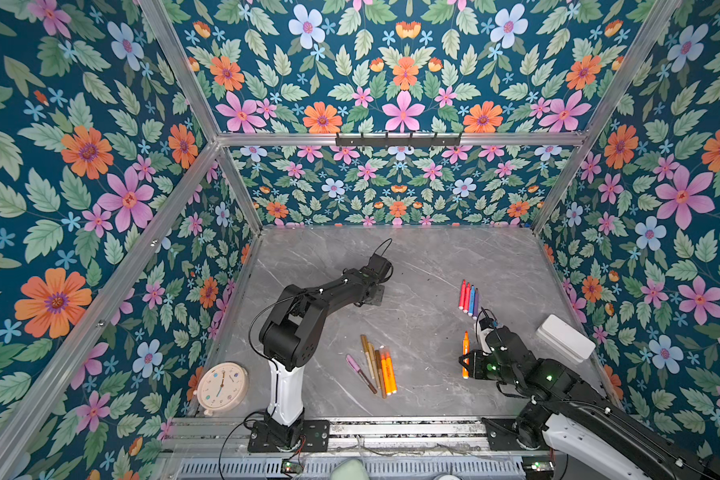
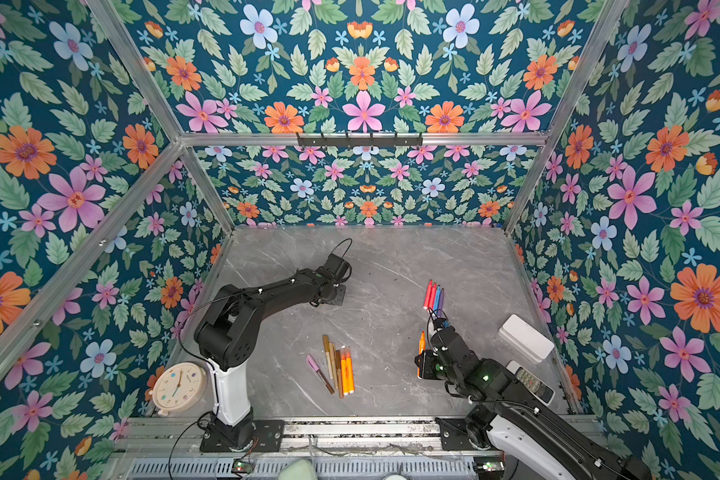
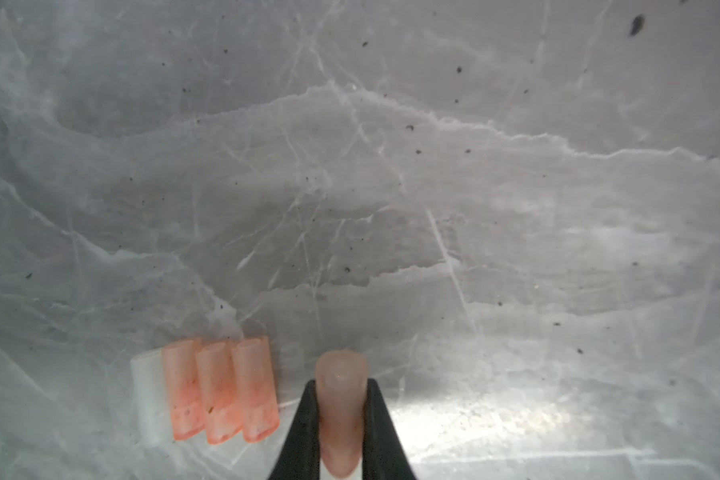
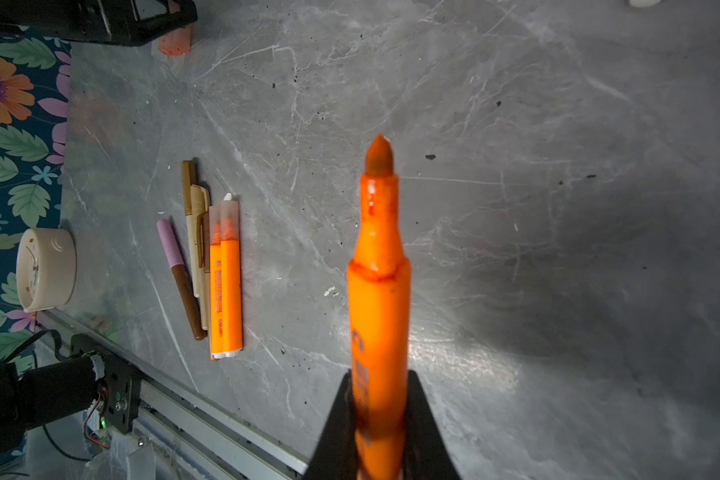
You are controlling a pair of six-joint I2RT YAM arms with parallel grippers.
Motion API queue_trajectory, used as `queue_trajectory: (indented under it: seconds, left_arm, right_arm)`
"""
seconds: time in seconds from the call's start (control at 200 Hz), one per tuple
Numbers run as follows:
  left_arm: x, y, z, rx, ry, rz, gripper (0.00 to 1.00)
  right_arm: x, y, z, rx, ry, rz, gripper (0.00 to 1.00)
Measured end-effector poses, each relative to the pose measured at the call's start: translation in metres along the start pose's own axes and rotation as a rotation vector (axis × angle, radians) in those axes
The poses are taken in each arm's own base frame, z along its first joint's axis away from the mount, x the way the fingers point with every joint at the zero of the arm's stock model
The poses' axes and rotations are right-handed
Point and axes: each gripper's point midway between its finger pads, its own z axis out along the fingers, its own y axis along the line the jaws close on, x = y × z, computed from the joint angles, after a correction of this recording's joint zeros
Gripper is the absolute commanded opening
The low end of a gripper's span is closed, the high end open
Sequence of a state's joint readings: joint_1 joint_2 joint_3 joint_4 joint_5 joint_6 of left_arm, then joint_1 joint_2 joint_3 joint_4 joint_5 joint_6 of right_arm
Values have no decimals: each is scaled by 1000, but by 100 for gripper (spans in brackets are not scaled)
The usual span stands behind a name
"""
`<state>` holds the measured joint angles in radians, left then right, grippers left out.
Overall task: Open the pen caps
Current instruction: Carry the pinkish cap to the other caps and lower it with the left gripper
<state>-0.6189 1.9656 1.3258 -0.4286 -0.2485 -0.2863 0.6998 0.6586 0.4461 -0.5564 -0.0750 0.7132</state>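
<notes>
My left gripper (image 3: 341, 384) is shut on a pale, see-through pen cap (image 3: 341, 415), held low over the table. In both top views this gripper (image 1: 371, 296) is at mid-table. Beside it, three orange see-through caps (image 3: 219, 390) and a white one (image 3: 146, 395) lie side by side. My right gripper (image 4: 378, 378) is shut on an uncapped orange highlighter (image 4: 379, 282) with its tip bare. It shows in a top view too, the highlighter (image 1: 465, 345) sticking out of the gripper (image 1: 465, 362). Several capped pens (image 1: 375, 365) lie in a bunch near the front.
Red, blue and purple pens (image 1: 469, 297) lie in a row at the right rear. A white box (image 1: 565, 337) and a remote (image 2: 533, 382) sit by the right wall. A cream clock (image 1: 222, 386) stands at the front left. A metal rail (image 1: 391, 428) runs along the front edge.
</notes>
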Motion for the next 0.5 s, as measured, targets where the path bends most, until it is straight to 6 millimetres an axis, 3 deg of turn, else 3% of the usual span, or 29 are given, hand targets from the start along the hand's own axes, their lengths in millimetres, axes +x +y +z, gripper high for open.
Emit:
queue_trajectory:
  seconds: [0.29, 0.5]
  left_arm:
    - [-5, 2, 0, -129, -5, 80, 4]
    - [6, 8, 3, -183, 32, 112, 7]
  right_arm:
    - [3, -3, 1, 2, 1, -10, 0]
    - [4, -5, 1, 7, 2, -9, 0]
